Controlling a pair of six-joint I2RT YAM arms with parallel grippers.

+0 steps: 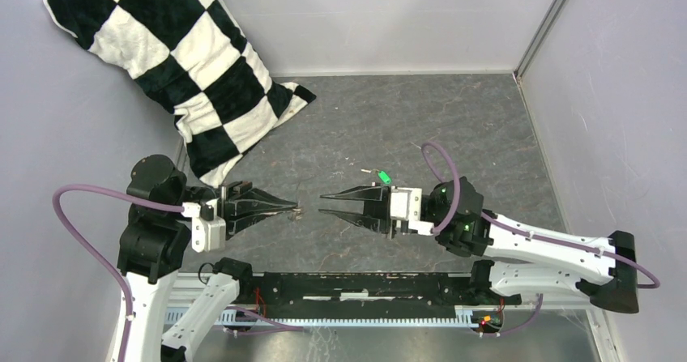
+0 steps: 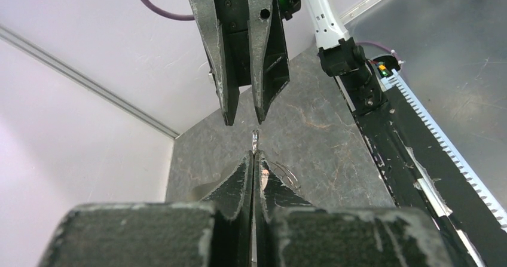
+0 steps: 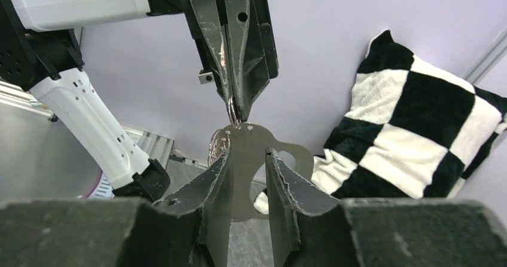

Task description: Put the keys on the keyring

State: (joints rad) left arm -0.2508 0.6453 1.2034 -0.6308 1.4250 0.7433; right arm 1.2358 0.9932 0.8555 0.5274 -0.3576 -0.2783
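Note:
My left gripper (image 1: 298,209) is shut on the keyring (image 2: 256,138), whose thin metal edge pokes out edge-on past the fingertips. From the ring (image 3: 232,108) hang a flat grey metal plate (image 3: 248,150) and a round shiny piece (image 3: 219,144). My right gripper (image 1: 322,203) faces the left one tip to tip. Its jaws stand apart with nothing between them, and the plate hangs just beyond its fingertips (image 3: 276,162). The keys (image 1: 383,176), a small light piece with a green tag, lie on the table just behind the right gripper's far finger.
A black-and-white checked pillow (image 1: 186,62) leans in the far left corner. Pale walls close in the left, back and right sides. A black rail (image 1: 364,285) runs along the near edge between the arm bases.

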